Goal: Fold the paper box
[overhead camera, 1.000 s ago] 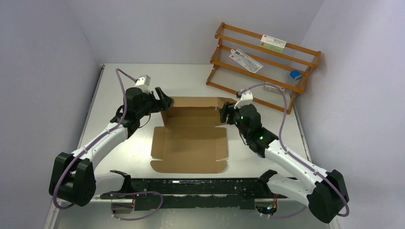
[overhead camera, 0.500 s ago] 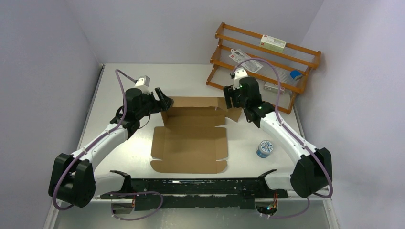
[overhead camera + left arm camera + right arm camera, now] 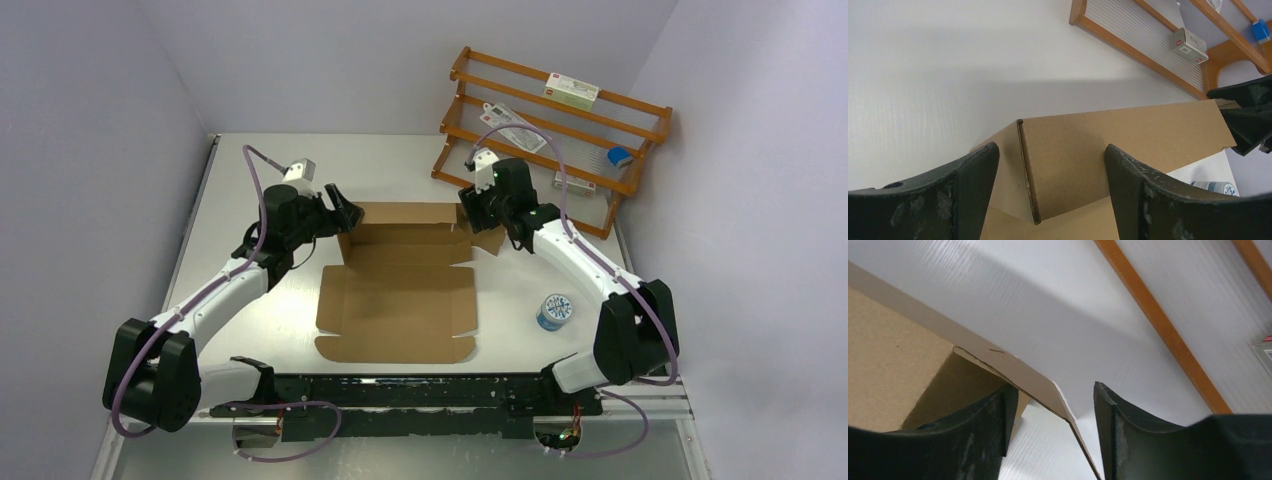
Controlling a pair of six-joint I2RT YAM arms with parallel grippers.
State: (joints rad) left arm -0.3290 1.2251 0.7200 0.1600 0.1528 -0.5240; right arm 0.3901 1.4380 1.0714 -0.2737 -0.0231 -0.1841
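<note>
The paper box (image 3: 400, 300) is a brown cardboard sheet lying flat mid-table, its rear panel (image 3: 1118, 135) standing upright with a side flap at each end. My left gripper (image 3: 345, 215) is at the left rear corner. It is open, and its fingers (image 3: 973, 170) straddle the corner's folded edge without pinching it. My right gripper (image 3: 478, 212) is at the right rear corner, also open. The right side flap (image 3: 1023, 375) passes slanted between its fingers, from the left finger's tip towards the other finger.
A wooden rack (image 3: 555, 130) with small white cartons and a blue item stands at the back right, close behind my right gripper. A round blue-and-white tin (image 3: 554, 311) sits on the table right of the box. A black rail (image 3: 400, 392) runs along the near edge.
My right arm has swung rearward, its gripper still at the box's right rear corner, uncovering the tin. The left arm and the rear panel have stayed put.
</note>
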